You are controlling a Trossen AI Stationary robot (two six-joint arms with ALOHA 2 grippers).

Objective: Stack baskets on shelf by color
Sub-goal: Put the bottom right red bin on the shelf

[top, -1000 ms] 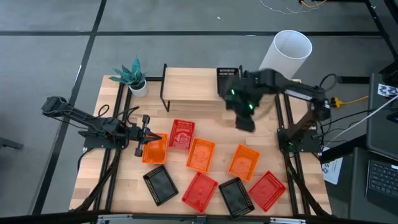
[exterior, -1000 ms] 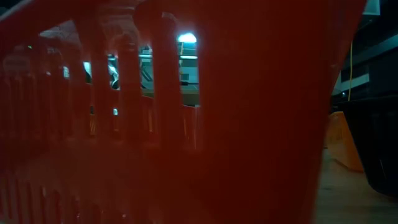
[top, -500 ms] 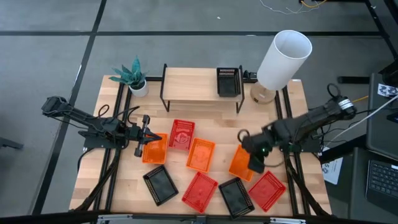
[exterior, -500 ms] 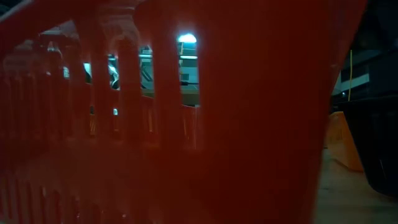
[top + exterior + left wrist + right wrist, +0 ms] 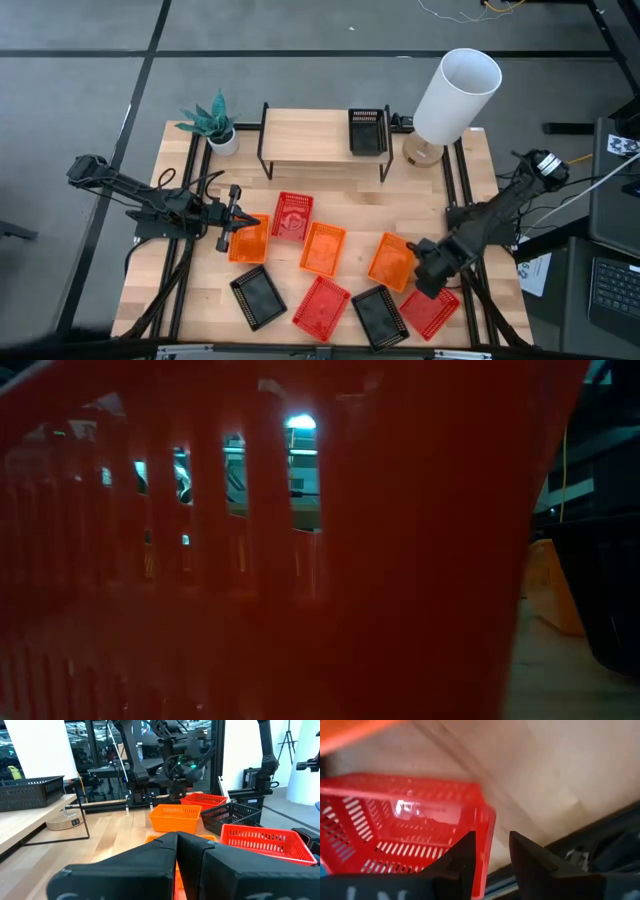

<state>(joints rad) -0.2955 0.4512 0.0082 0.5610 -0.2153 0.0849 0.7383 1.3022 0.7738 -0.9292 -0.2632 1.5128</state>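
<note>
One black basket [image 5: 367, 131] is sitting at the right end of the shelf [image 5: 310, 138], at 12 o'clock on the table; eight more are crowding the front half. Right gripper [image 5: 428, 273] is hanging over the red basket [image 5: 433, 307] at 5 o'clock, fingers [image 5: 461, 861] slightly apart, straddling its corner wall near the table edge. White lamp [image 5: 452, 88] is standing just beside the shelf's right end. Left gripper [image 5: 236, 222] is idling at 9 o'clock, fingers together, above an orange basket [image 5: 250, 240].

One basket [image 5: 367, 130] sits on the shelf's [image 5: 305, 139] right end, the other eight baskets scattered on the bench [image 5: 330, 205] before that shelf.
</note>
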